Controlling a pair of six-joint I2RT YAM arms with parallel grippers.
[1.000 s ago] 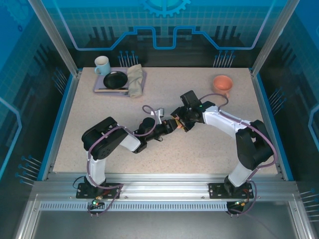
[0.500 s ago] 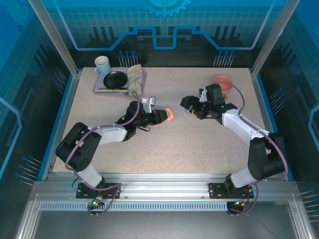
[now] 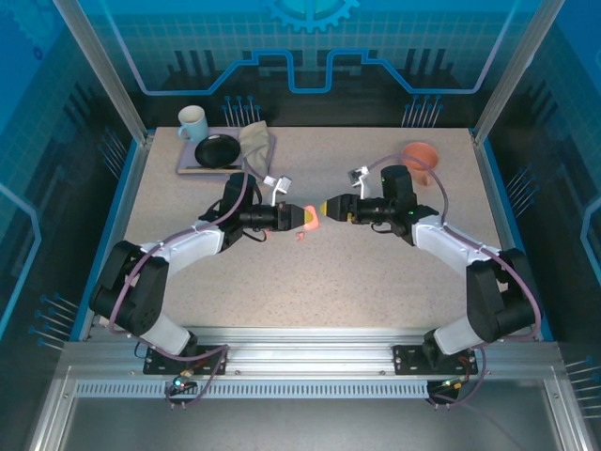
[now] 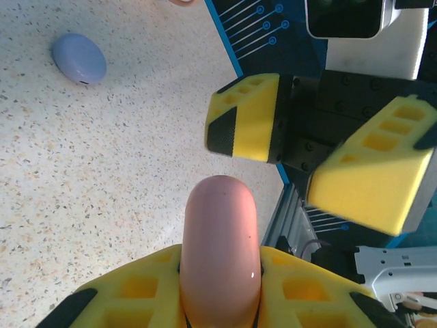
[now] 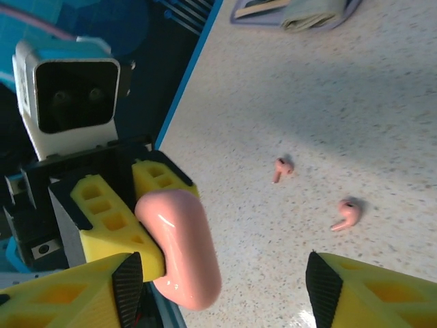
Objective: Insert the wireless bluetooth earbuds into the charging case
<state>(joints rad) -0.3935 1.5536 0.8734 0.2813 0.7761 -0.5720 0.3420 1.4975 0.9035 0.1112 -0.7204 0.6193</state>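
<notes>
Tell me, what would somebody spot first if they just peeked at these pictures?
Most likely the shiny pink case pinched in the left gripper over the middle of the speckled table, with the open right gripper pointing straight at it. Next come the tiny pink earbuds lying loose on the table, and a lilac case sitting by itself.

pale mug (image 3: 192,121), black plate (image 3: 218,150), folded cloth (image 3: 253,147), orange cup (image 3: 420,156)
</notes>
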